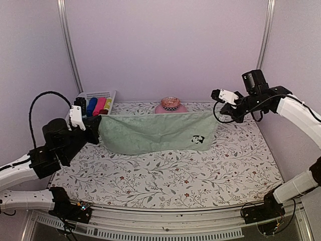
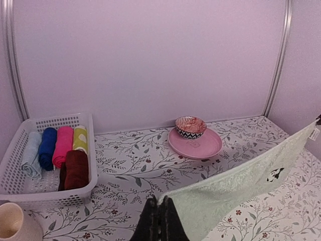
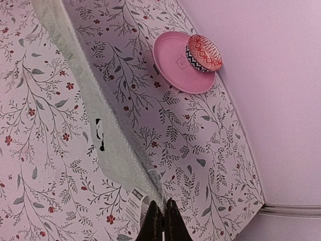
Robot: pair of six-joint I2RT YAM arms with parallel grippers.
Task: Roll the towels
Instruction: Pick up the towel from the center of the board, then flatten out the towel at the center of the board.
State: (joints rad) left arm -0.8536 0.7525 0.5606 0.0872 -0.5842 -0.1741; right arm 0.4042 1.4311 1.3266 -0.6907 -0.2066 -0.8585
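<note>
Table: floral cover (image 1: 165, 175), lilac walls behind.
Green towel (image 1: 150, 133): stretched between both arms above the cover, round motif (image 1: 197, 139) near its right end.
Left gripper (image 2: 159, 201): pinched tight on the towel's left corner.
Right gripper (image 3: 160, 203): clamped on the right corner.
Red-brown towel (image 2: 76, 169): rolled, in the white basket (image 2: 50, 195), back left.

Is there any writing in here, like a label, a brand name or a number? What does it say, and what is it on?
No text here can be read.
White tag sewn to the corner of the green towel: printed lines, too small and blurred to read.
Black-and-white mark on that towel: a picture, no letters visible.
Pink plate: a faint design in its middle, no legible words.
</note>
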